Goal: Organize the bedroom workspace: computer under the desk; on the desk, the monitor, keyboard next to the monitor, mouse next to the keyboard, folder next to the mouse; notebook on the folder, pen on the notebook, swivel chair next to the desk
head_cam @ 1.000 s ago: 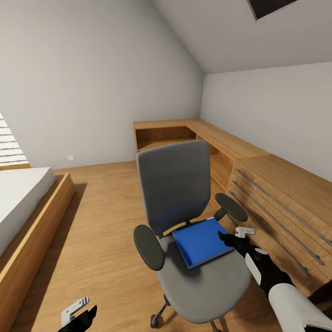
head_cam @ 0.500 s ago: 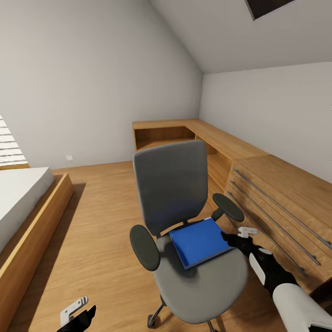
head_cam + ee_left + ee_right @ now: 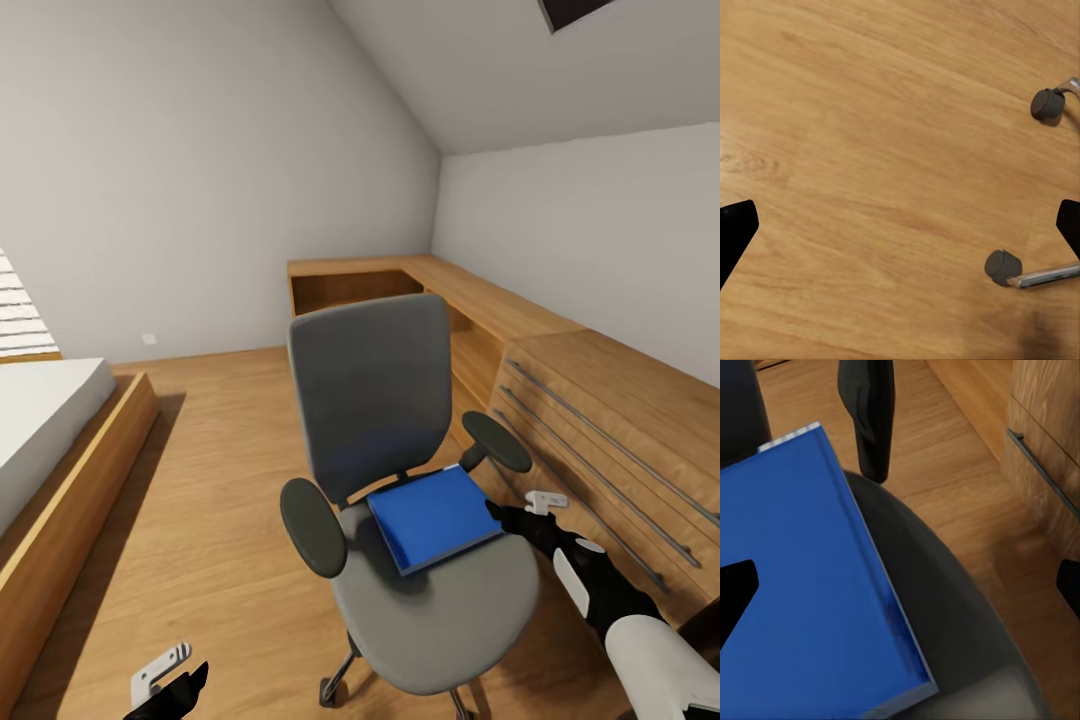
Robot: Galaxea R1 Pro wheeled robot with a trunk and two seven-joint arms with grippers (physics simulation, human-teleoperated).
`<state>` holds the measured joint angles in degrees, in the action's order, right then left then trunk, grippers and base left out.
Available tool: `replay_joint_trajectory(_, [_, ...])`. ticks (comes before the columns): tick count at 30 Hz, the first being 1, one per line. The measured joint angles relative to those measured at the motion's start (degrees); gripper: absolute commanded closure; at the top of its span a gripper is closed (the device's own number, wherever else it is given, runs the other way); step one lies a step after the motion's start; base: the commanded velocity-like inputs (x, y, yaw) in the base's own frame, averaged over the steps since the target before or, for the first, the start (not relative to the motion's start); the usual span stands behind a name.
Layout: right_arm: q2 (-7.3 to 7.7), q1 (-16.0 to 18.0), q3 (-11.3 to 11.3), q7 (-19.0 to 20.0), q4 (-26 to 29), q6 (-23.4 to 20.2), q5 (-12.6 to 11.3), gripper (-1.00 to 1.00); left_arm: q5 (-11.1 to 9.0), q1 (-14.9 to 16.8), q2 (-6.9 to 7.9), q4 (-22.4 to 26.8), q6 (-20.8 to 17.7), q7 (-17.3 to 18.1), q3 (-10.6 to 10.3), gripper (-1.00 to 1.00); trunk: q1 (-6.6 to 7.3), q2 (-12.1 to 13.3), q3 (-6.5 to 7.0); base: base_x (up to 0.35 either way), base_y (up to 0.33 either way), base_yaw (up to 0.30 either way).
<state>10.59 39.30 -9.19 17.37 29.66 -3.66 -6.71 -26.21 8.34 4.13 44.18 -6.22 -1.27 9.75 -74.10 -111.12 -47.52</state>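
The grey swivel chair (image 3: 375,400) stands in the middle of the wooden floor with its black armrests out to the sides. The bright blue folder (image 3: 432,517) lies flat on its seat. My right gripper (image 3: 505,515) hovers at the folder's right edge. In the right wrist view this gripper (image 3: 900,585) is open, one finger over the folder (image 3: 810,607) and the other past the seat edge. My left gripper (image 3: 185,685) hangs low near the floor; its wrist view shows the left gripper (image 3: 900,225) open over bare boards, beside two chair casters (image 3: 1048,103).
A light wooden drawer unit (image 3: 610,420) with long bar handles stands close on the chair's right. A low wooden shelf (image 3: 400,285) runs along the far corner walls. A bed (image 3: 50,430) on a wooden frame lies at the left.
The view has shifted a little, so the chair sits slightly further left in the picture. My right gripper has stayed at the folder's right edge. The left gripper has not moved.
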Motion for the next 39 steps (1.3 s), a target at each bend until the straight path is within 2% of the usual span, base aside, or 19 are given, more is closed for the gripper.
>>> replay_joint_trajectory(7, [0.06, 0.00, 0.02, 0.02, 0.00, 0.00, -0.08, -1.00, 0.00, 0.01, 0.00, 0.00, -0.01, 0.00, 0.00, -1.00, -1.54, -2.81, -1.26, 0.000, 0.000, 0.000])
replay_joint_trajectory(16, [-0.09, -0.01, 0.15, 0.15, 0.00, 0.13, -0.09, -1.00, 0.00, 0.01, 0.00, 0.00, -0.02, 0.00, 0.00, -1.00, -1.54, -2.82, -1.26, 0.000, 0.000, 0.000])
replay_joint_trajectory(24, [-0.25, 0.01, 0.24, 3.29, 0.02, 0.23, 0.13, -1.00, 0.00, 0.01, 0.00, 0.00, -0.02, 0.00, 0.01, -1.00, -1.54, -2.82, -1.26, 0.000, 0.000, 0.000])
replay_joint_trajectory(39, [-0.37, 0.02, 0.28, 3.61, -0.06, 0.31, 0.26, -1.00, 0.00, 0.03, 0.00, 0.00, 0.04, 0.00, 0.08, -1.00, -1.54, -2.82, -1.26, 0.000, 0.000, 0.000])
